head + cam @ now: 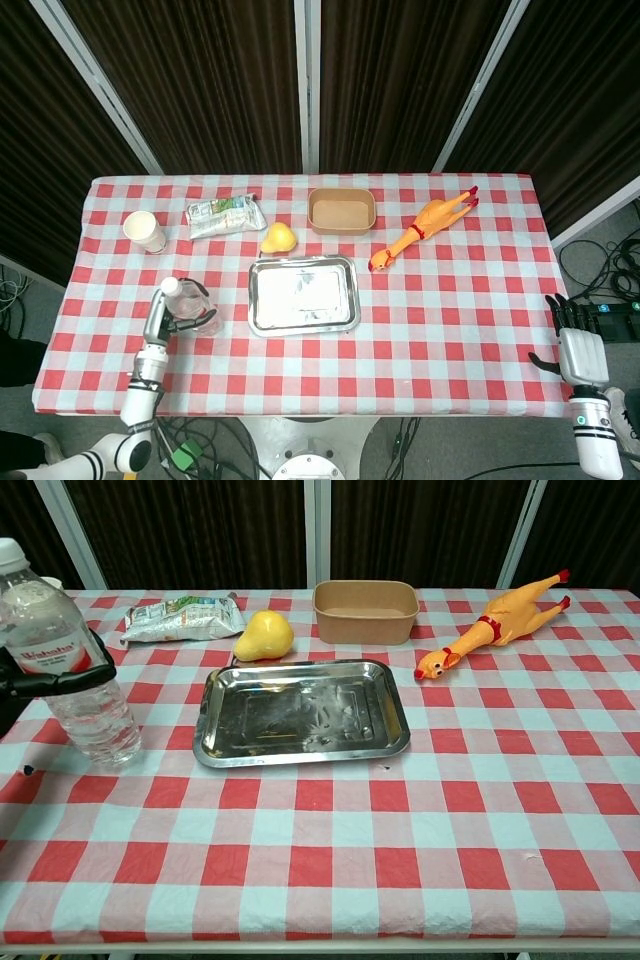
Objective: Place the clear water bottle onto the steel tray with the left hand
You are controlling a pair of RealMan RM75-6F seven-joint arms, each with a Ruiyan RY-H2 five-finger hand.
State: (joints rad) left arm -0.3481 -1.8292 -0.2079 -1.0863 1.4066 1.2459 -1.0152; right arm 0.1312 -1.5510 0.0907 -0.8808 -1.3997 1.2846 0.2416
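Dark curtains hung behind the surface (450, 330), which was covered in a red-and-white checked cloth. The clear water bottle (65, 660) stood on the left part of the table, apparently tipped a little to the left, with its base on or just above the cloth. The left hand (45, 678) grasped it, dark fingers (80, 672) wrapped across the label. The steel tray (300, 715) lay bare to the bottle's right, near but not touching.

A yellow pear (264, 635) sat just behind the tray, with a brown paper bowl (365, 610), a snack packet (183, 617) and a rubber chicken (490, 625) further back, and a paper cup (144, 231) at far left. The right hand (578, 352) hung off the right edge, fingers spread, holding nothing.

The hold sat high on a tall, smooth bottle; a loose wrap could let it slip or swing. A low carry might clip the tray's raised rim and topple the bottle or shove the tray.
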